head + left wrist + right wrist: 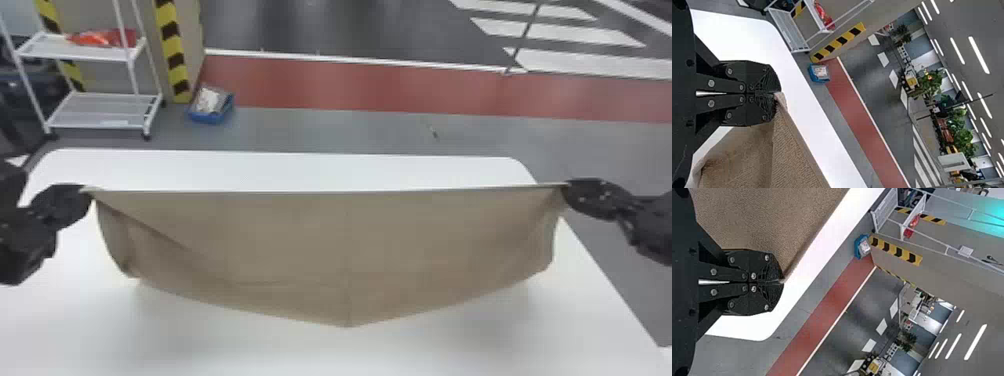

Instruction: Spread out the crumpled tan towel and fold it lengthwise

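Note:
The tan towel (345, 245) hangs stretched between the two grippers in the head view, its top edge nearly straight and its lower edge dipping to a point at the middle. My left gripper (86, 192) is shut on its upper left corner, where the side folds inward. At the upper right corner my right gripper (566, 190) is shut on the towel. In the left wrist view, the towel (793, 156) hangs from the closed tips of the left gripper (777, 94). The right wrist view has the right gripper (781, 282) pinching the edge of the towel (766, 223).
The white table (280, 167) lies beneath and behind the towel, with its right edge running down past the right arm. Beyond it on the floor stand a white wire shelf (100, 110) and a blue bin (210, 117) of small items.

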